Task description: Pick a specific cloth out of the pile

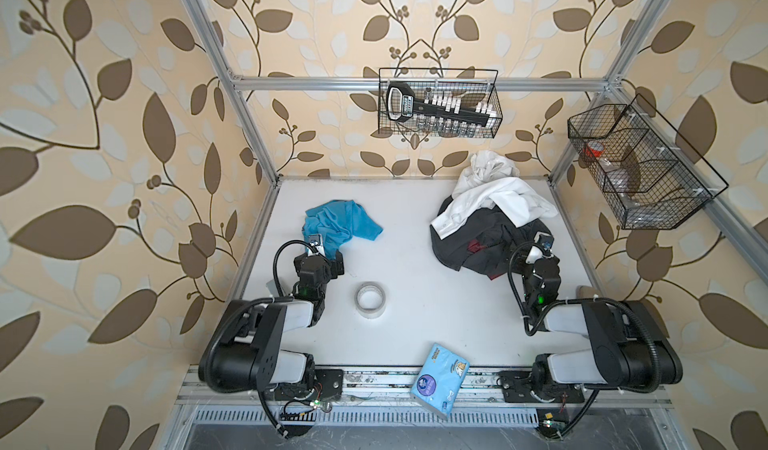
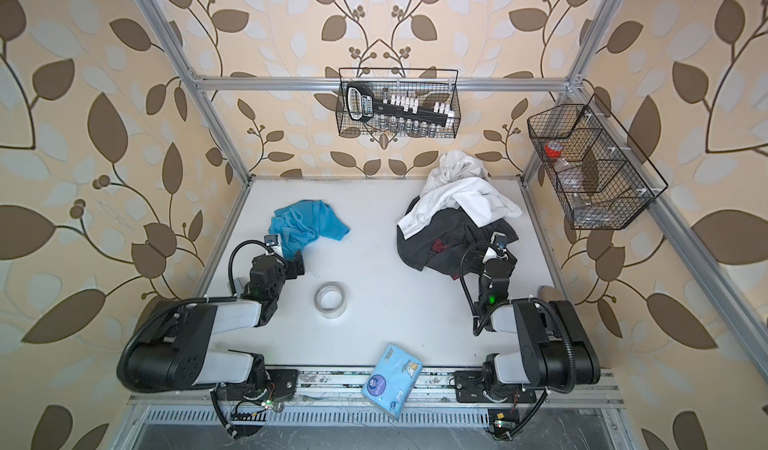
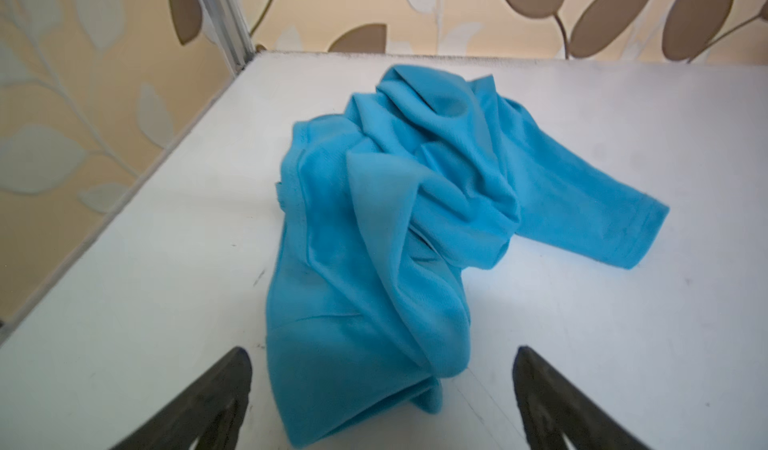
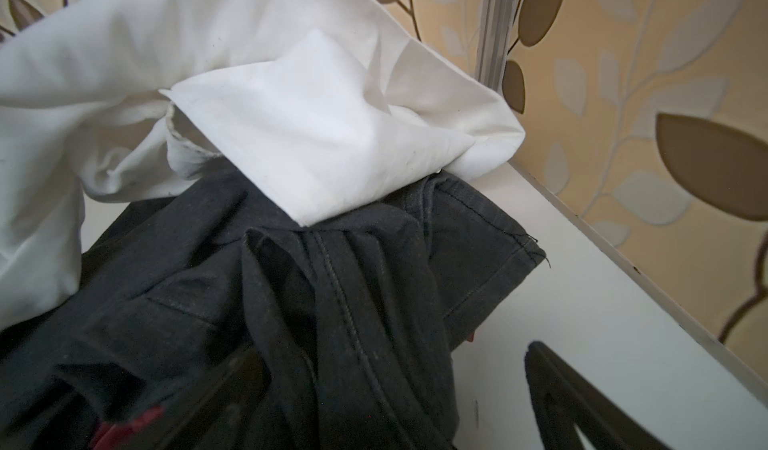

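Left of centre in both top views, the cloth [image 1: 338, 221] lies crumpled on the tabletop [image 1: 415, 269], well apart from the pile [image 1: 490, 223] at right, where a white shirt [image 1: 503, 194] drapes a dark garment [image 1: 482, 240]. The left hand [image 3: 380, 369] is far the nearer: in the left wrist view its fingers [image 3: 224, 390] stand apart, straddling the cloth's near end at the bottom of the frame, clamped on nothing. The cloth's long body runs straight away from that hand toward the upper frame, with a sleeve branching right.

The right hand [image 4: 390, 369] is also spread, parked at the pile's lower-right fringe and holding nothing.

I judge the tabletop's left edge tight. Bare room opens toward centre frame, above the tape roll [image 1: 370, 298].
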